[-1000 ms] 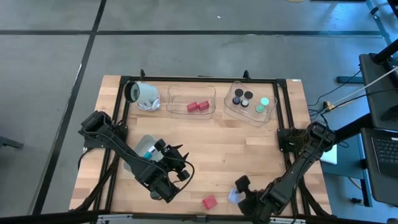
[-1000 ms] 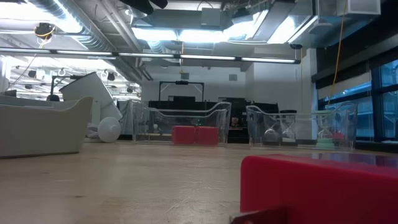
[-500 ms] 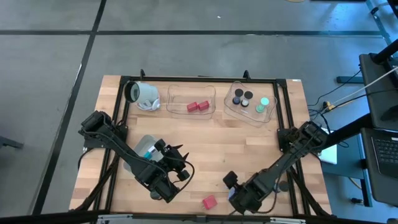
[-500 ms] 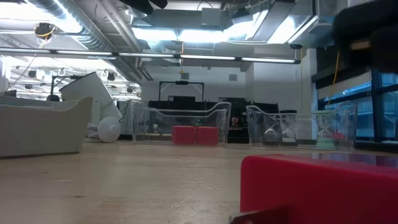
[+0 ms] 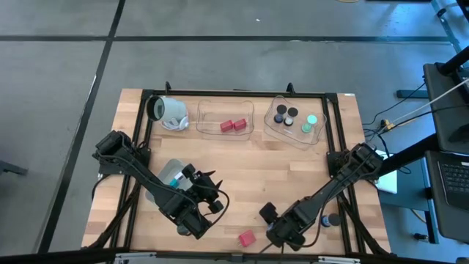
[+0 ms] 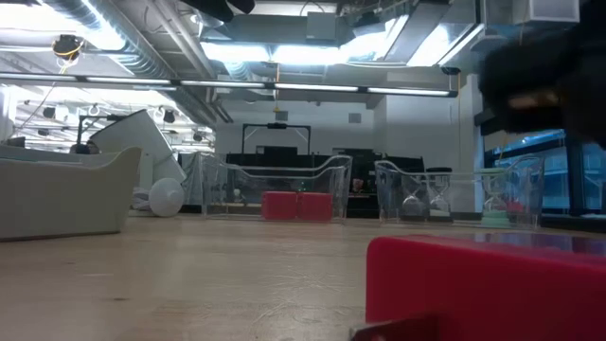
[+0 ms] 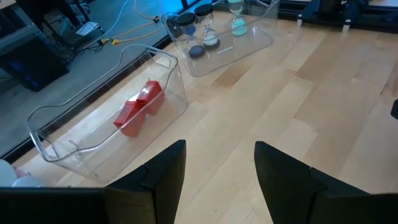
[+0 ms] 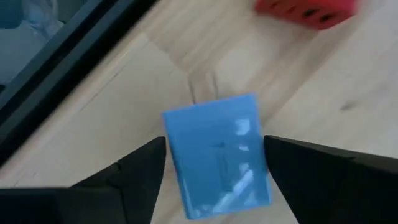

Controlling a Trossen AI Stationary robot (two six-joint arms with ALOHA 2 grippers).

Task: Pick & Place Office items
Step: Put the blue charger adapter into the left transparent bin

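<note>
The tabletop (image 5: 293,176) is made of pale wood, smooth, with planks and grain seen. Two trays (image 5: 226,117) near its far edge are made of clear, shiny plastic. The blue card (image 8: 217,155) is glossy, with light seen on it. The red block (image 5: 246,238) at the near edge looks smooth and shiny

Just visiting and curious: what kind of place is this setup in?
Probably a robotics lab or workshop. A wooden table in a black frame stands on a bare concrete floor, exposed ducts run under the ceiling, and cables trail to a laptop beside it.
</note>
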